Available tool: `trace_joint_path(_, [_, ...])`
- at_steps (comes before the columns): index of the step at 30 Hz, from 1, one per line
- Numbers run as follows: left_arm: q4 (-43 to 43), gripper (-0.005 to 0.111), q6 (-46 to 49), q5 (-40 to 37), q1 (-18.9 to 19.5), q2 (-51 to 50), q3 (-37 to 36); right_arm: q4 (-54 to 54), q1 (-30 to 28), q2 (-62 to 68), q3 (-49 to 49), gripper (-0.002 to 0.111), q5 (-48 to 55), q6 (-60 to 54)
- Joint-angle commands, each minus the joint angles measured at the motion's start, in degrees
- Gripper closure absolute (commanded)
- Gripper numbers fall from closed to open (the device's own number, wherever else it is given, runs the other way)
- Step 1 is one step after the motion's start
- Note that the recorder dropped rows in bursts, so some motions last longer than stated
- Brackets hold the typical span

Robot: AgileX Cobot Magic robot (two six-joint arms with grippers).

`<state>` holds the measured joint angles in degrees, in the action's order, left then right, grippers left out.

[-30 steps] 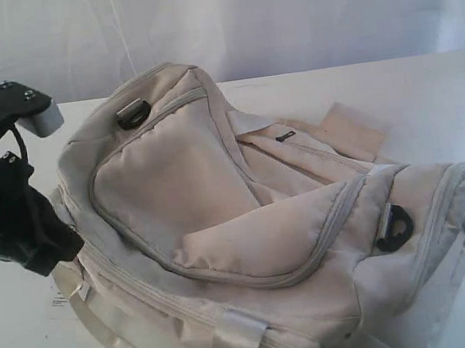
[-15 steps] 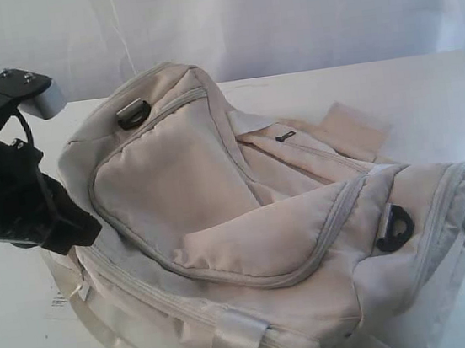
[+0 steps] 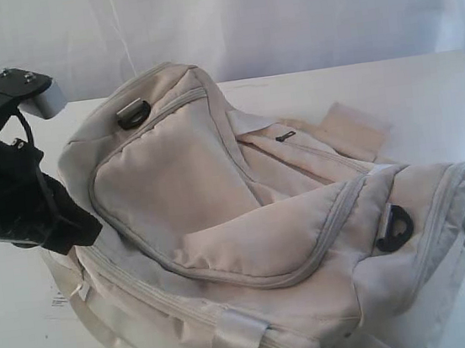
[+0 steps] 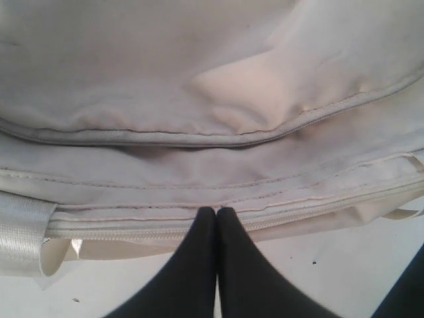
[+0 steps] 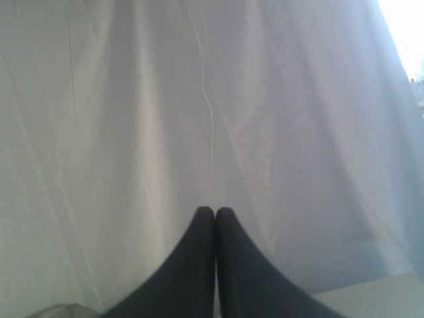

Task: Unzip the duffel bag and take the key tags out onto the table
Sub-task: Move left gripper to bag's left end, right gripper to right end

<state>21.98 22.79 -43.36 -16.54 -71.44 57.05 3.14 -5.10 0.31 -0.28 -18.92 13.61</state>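
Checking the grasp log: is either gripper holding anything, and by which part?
Nothing visible. Left gripper shut, tips at the duffel bag's side zip; right gripper shut in air.

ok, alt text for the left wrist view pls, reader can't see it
The left gripper, black fingers closed together with nothing visible between them, has its tips at a zip line along the side of the cream duffel bag. The bag fills most of the picture; shiny webbing and the white table show beside it.
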Motion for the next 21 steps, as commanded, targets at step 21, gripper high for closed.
trace_joint_path(21, [1.14, 0.107, 0.14, -0.72, -0.2, 0.01, -0.45, 16.61, 0.05, 41.25, -33.14, 0.108, 62.61, -17.75])
